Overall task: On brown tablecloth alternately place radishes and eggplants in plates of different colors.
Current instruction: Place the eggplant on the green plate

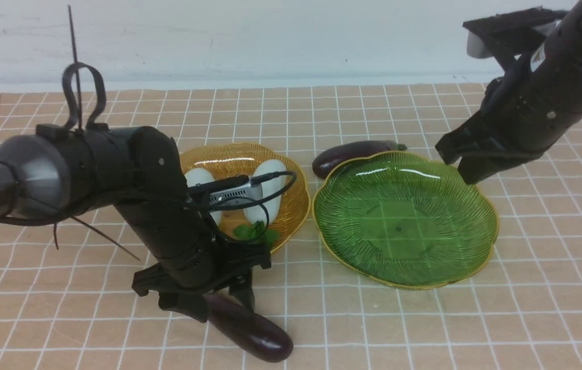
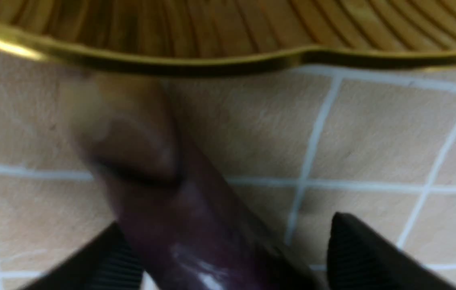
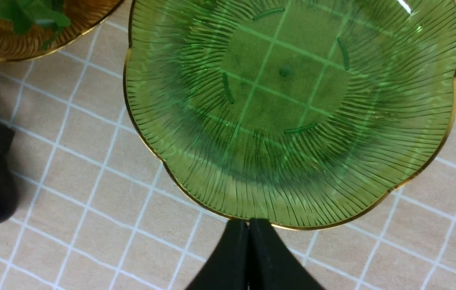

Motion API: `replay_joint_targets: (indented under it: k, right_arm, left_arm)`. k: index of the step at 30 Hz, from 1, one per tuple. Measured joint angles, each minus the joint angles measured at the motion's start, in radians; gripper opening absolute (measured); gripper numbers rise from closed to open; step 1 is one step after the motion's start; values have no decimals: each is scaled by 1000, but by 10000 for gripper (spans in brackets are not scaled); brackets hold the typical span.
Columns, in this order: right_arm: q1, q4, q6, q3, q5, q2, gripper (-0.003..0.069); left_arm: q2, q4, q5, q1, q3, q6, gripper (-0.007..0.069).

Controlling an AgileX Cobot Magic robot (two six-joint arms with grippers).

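Observation:
On the brown tablecloth (image 1: pixel 424 318) stands an amber plate (image 1: pixel 291 205) holding two white radishes (image 1: pixel 271 177) (image 1: pixel 198 177), leafy tops toward me. The green plate (image 1: pixel 404 216) to its right is empty. One eggplant (image 1: pixel 255 331) lies near the front edge. My left gripper (image 1: pixel 219 306) is down over its stem end, open, one finger on each side (image 2: pixel 225 225). The other eggplant (image 1: pixel 352 154) lies behind the green plate. My right gripper (image 1: pixel 457 164) hangs shut and empty above that plate's right rim (image 3: pixel 248 227).
A white wall runs behind the table. The left arm's body and its cable cover part of the amber plate (image 2: pixel 211 64). The two plates nearly touch. Bare cloth lies right of and in front of the green plate (image 3: pixel 292 121).

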Motion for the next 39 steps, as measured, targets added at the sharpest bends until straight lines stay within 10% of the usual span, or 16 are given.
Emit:
replay_joint_targets:
  k: [6,23,39]
  right_arm:
    - [0,2,0,0,0,0,-15]
    - [0,-12,1,0,0,0,-15]
    - [-58,-160,50,0,0,-67,-15]
  left_arm:
    - [-9,54,189,-10,0,52,251]
    - [-108,-16,132,-160,-282,275,242]
    - [350,-22,41,-164,-932,422,309]
